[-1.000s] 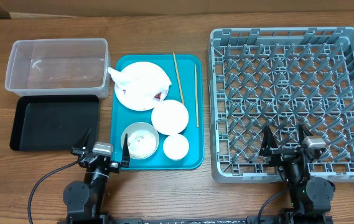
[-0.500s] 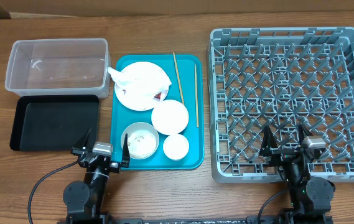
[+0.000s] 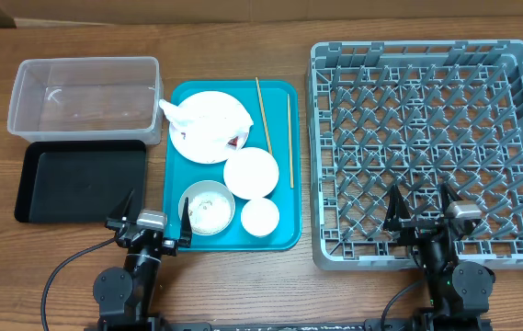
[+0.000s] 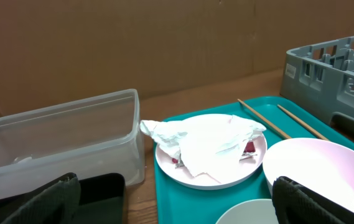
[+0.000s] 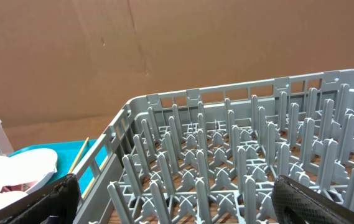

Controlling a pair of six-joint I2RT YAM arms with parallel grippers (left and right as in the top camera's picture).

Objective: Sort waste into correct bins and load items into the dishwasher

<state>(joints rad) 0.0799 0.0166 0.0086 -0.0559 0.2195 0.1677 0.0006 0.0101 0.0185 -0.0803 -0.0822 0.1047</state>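
Observation:
A round plate (image 3: pixel 210 127) on the teal tray (image 3: pixel 284 234) carries a crumpled white napkin (image 3: pixel 180 112) and a red-marked wrapper bit (image 3: pixel 234 142); the left wrist view shows the napkin (image 4: pixel 201 140). Near it sit a white bowl (image 3: pixel 251 172), a greyish bowl (image 3: pixel 207 207) with rice grains, and a small cup (image 3: pixel 260 216). Two chopsticks (image 3: pixel 264 114) lie at the tray's right. The clear tub (image 3: pixel 85 97) and black tray (image 3: pixel 82 180) are at left. The grey rack (image 3: pixel 431 152) is at right. My left gripper (image 3: pixel 157 214) and right gripper (image 3: pixel 424 208) are open and empty near the front edge.
The teal tray lies between the bins and the rack. A brown cardboard wall (image 4: pixel 164 43) stands behind the table. Bare wooden tabletop (image 3: pixel 22 267) runs along the front.

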